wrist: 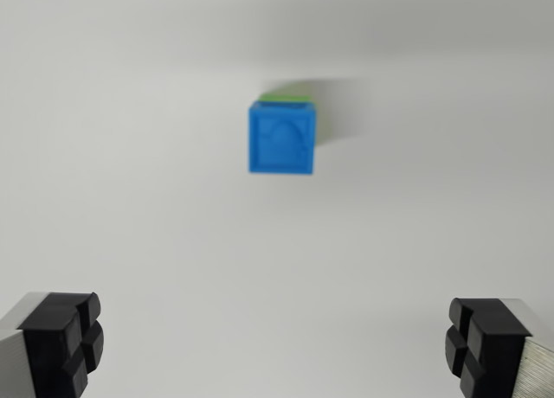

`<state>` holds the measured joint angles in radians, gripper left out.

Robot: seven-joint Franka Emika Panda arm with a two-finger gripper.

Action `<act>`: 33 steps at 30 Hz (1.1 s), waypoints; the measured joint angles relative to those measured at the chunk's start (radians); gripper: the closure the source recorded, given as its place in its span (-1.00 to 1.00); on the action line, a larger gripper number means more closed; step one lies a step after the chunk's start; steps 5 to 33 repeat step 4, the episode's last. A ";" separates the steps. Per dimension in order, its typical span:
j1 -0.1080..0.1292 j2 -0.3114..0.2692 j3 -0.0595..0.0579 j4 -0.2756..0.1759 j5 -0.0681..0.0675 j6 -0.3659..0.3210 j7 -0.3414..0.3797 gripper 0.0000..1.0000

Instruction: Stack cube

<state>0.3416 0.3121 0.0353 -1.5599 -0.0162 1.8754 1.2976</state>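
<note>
A blue cube [282, 138] with an embossed arch on its top face sits on the white surface, a little above the middle of the wrist view. A thin strip of a green cube [289, 95] shows along its far edge, so the blue one appears to rest on top of the green one. My gripper [273, 346] is open and empty. Its left fingertip [69, 342] and right fingertip [480, 346] stand wide apart at the bottom corners, well below the cube and high above the surface.
A plain white tabletop [130, 199] fills the view. A soft shadow [342, 112] falls to the right of the stack.
</note>
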 joint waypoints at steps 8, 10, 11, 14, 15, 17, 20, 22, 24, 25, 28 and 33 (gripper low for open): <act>0.000 0.000 0.000 0.000 0.000 0.000 0.000 -1.00; 0.000 0.000 0.000 0.000 0.000 0.000 0.000 -1.00; 0.000 0.000 0.000 0.000 0.000 0.000 0.000 -1.00; 0.000 0.000 0.000 0.000 0.000 0.000 0.000 -1.00; 0.000 0.000 0.000 0.000 0.000 0.000 0.000 -1.00; 0.000 0.000 0.000 0.000 0.000 0.000 0.000 -1.00; 0.000 0.000 0.000 0.000 0.000 0.000 0.000 -1.00; 0.000 0.000 0.000 0.000 0.000 0.000 0.000 -1.00; 0.000 0.000 0.000 0.000 0.000 0.000 0.000 -1.00; 0.000 0.000 0.000 0.000 0.000 0.000 0.000 -1.00; 0.000 0.000 0.000 0.000 0.000 0.000 0.000 -1.00; 0.000 0.000 0.000 0.000 0.000 0.000 0.000 -1.00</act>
